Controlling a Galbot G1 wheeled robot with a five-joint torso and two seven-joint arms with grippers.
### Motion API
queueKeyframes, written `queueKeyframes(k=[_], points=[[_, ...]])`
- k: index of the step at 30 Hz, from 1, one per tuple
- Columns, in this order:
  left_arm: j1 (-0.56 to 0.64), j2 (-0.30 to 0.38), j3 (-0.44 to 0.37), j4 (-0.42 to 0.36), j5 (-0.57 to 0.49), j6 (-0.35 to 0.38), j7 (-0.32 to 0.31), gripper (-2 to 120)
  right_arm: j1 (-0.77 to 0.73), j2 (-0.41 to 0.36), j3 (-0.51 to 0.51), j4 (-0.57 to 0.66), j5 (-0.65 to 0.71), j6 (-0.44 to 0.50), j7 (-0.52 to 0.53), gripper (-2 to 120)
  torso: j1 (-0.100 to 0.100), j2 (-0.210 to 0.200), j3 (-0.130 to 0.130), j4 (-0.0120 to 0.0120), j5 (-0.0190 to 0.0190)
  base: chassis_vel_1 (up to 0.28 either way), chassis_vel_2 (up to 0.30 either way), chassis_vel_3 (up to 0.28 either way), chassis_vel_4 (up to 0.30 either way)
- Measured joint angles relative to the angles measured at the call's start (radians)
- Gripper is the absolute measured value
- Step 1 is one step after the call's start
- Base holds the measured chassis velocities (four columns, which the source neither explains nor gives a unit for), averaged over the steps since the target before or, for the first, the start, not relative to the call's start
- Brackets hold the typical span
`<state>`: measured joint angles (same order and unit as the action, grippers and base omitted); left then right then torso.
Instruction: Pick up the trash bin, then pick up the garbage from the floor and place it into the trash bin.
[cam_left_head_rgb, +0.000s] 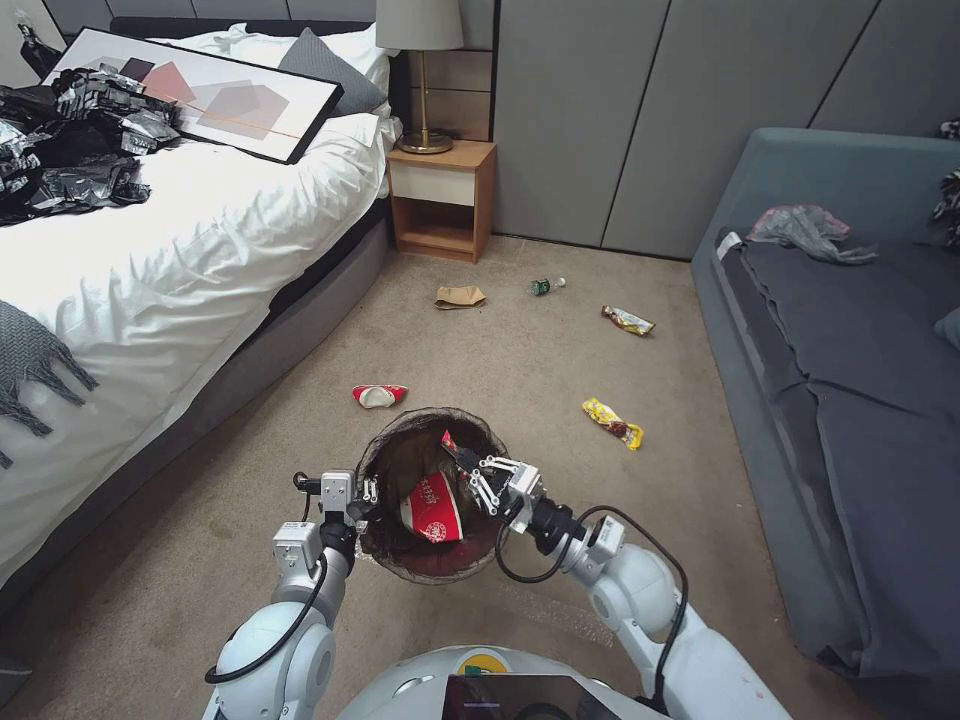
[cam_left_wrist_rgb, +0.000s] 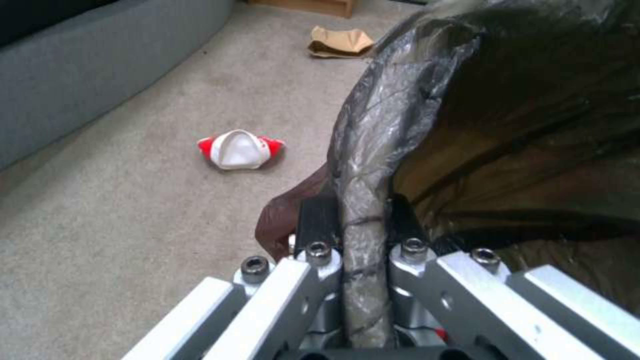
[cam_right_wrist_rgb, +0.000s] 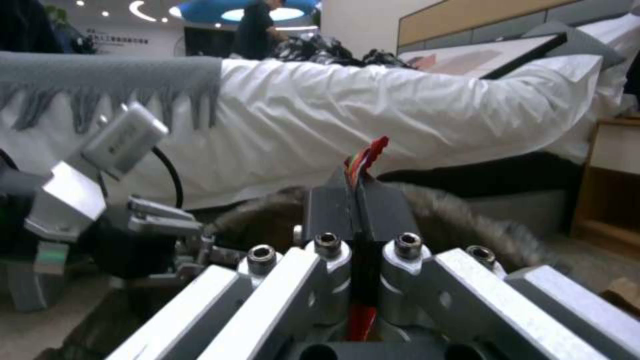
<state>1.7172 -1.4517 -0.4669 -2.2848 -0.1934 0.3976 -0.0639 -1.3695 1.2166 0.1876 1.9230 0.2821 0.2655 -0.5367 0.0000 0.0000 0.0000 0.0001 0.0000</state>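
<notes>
Holding the small round dark plastic trash bin (cam_left_head_rgb: 432, 500) by its dark liner-wrapped rim, your left claw (cam_left_wrist_rgb: 353, 220) is clenched on the bin's nine o'clock edge, and a red-and-white paper cup (cam_left_head_rgb: 432, 508) already lies inside. Your right claw (cam_left_head_rgb: 462, 462) hovers over the bin's mouth at its two o'clock side, clamped on a thin red snack wrapper (cam_right_wrist_rgb: 365, 159); it is light, limp and probably slippery. On the carpet floor (cam_left_head_rgb: 520, 350), the crushed red-and-white cup (cam_left_head_rgb: 379, 395) at eleven o'clock looks soft; take its rim.
</notes>
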Motion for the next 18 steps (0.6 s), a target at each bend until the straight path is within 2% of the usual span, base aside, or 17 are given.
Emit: queueKeyframes(k=[5, 7, 8, 10, 12, 13, 14, 16, 18], points=[[0.002, -0.001, 0.004, -0.004, 0.000, 0.001, -0.001, 2, 0.006, 0.017, -0.009, -0.053, -0.036, 0.004, 0.020, 2, 0.000, 0.000, 0.000, 0.0000, 0.0000, 0.000, 0.000, 0.000, 0.000], [0.002, -0.001, 0.004, -0.004, -0.001, 0.001, -0.001, 2, 0.004, 0.021, -0.009, -0.062, -0.043, 0.004, 0.027, 10, 0.000, 0.000, 0.000, 0.0000, 0.0000, 0.000, 0.000, 0.000, 0.000], [0.002, -0.001, 0.004, -0.004, -0.001, 0.001, -0.001, 2, 0.004, 0.021, -0.009, -0.062, -0.043, 0.004, 0.027, 10, 0.000, 0.000, 0.000, 0.0000, 0.0000, 0.000, 0.000, 0.000, 0.000], [0.000, -0.001, 0.004, -0.003, -0.001, 0.001, -0.001, 2, 0.002, 0.023, -0.008, -0.066, -0.045, 0.005, 0.029, 19, 0.000, 0.000, 0.000, 0.0000, 0.0000, 0.000, 0.000, 0.000, 0.000], [0.000, -0.001, 0.005, -0.003, -0.002, 0.001, -0.001, 2, 0.001, 0.023, -0.007, -0.067, -0.045, 0.006, 0.030, 23, 0.000, 0.000, 0.000, 0.0000, 0.0000, 0.000, 0.000, 0.000, 0.000], [-0.001, -0.001, 0.005, 0.000, -0.002, 0.001, -0.001, 2, 0.000, 0.023, -0.004, -0.067, -0.046, 0.006, 0.030, 31, 0.000, 0.000, 0.000, 0.0000, 0.0000, 0.000, 0.000, 0.000, 0.000], [-0.001, -0.001, 0.005, 0.000, -0.002, 0.001, -0.001, 2, 0.000, 0.023, -0.004, -0.067, -0.046, 0.006, 0.030, 31, 0.000, 0.000, 0.000, 0.0000, 0.0000, 0.000, 0.000, 0.000, 0.000], [-0.001, -0.002, 0.006, 0.003, -0.002, 0.000, -0.001, 2, -0.003, 0.022, 0.000, -0.067, -0.046, 0.008, 0.031, 41, 0.000, 0.000, 0.000, 0.0000, 0.0000, 0.000, 0.000, 0.000, 0.000], [-0.001, -0.002, 0.006, 0.004, -0.002, 0.000, -0.001, 2, -0.003, 0.022, 0.001, -0.067, -0.046, 0.008, 0.031, 43, 0.000, 0.000, 0.000, 0.0000, 0.0000, 0.000, 0.000, 0.000, 0.000]])
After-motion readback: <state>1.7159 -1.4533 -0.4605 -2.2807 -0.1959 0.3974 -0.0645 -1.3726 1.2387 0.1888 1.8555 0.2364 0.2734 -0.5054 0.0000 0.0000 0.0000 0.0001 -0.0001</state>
